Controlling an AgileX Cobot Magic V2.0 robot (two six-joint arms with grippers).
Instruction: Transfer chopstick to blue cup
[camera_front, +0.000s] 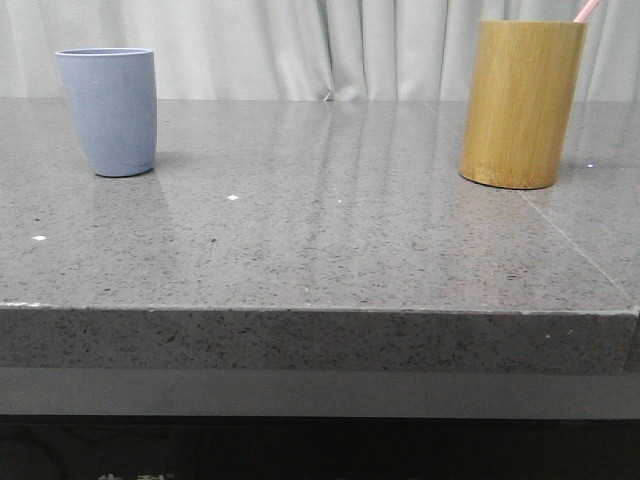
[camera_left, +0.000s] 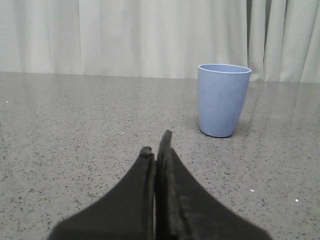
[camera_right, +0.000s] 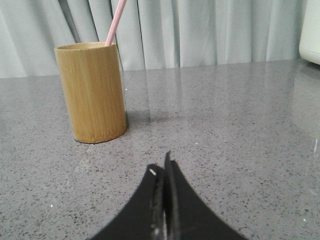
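Note:
The blue cup (camera_front: 107, 110) stands upright at the far left of the grey stone table; it also shows in the left wrist view (camera_left: 222, 99). A pale pink chopstick (camera_front: 587, 10) sticks out of a yellow-brown bamboo cylinder (camera_front: 522, 103) at the far right; only its top end shows, also in the right wrist view (camera_right: 115, 22). My left gripper (camera_left: 156, 145) is shut and empty, low over the table, short of the cup. My right gripper (camera_right: 161, 167) is shut and empty, short of the bamboo cylinder (camera_right: 93, 91). Neither gripper shows in the front view.
The table's front edge (camera_front: 320, 310) runs across the front view. Pale curtains (camera_front: 320, 45) hang behind the table. A white object (camera_right: 310, 30) stands at the edge of the right wrist view.

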